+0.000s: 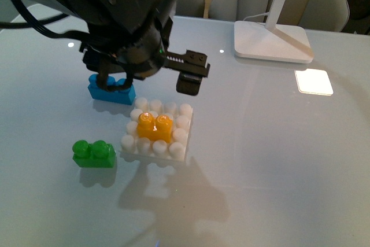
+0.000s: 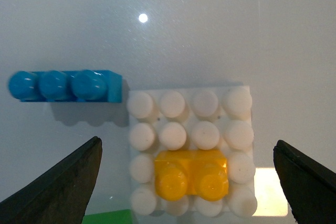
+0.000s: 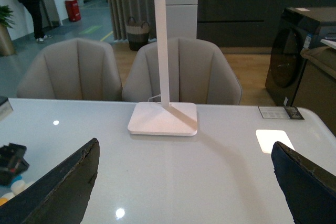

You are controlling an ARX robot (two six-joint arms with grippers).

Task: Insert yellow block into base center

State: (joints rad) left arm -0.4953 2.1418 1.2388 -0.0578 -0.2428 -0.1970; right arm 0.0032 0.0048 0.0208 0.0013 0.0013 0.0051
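Left gripper (image 2: pixel 186 182): spread wide, holding nothing, poised above the base.
Right gripper (image 3: pixel 184 182): also wide and empty, facing the lamp foot (image 3: pixel 163 118), well apart from the bricks.
Yellow block (image 1: pixel 155 126): seated on the base (image 1: pixel 184 143), among the middle studs (one row off centre in the left wrist view).
Key relation: block lies directly below and between the left jaws, its long axis running from one jaw to the other; left arm is nearer.
Look: glossy yellow-orange, two round studs, level.
Others: blue brick (image 1: pixel 110 89) behind the base, green brick (image 1: pixel 93 153) just beside it on the counter (image 1: pixel 277 154).

Furniture showroom: chairs (image 3: pixel 73 69), washing machine (image 3: pixel 294 51).
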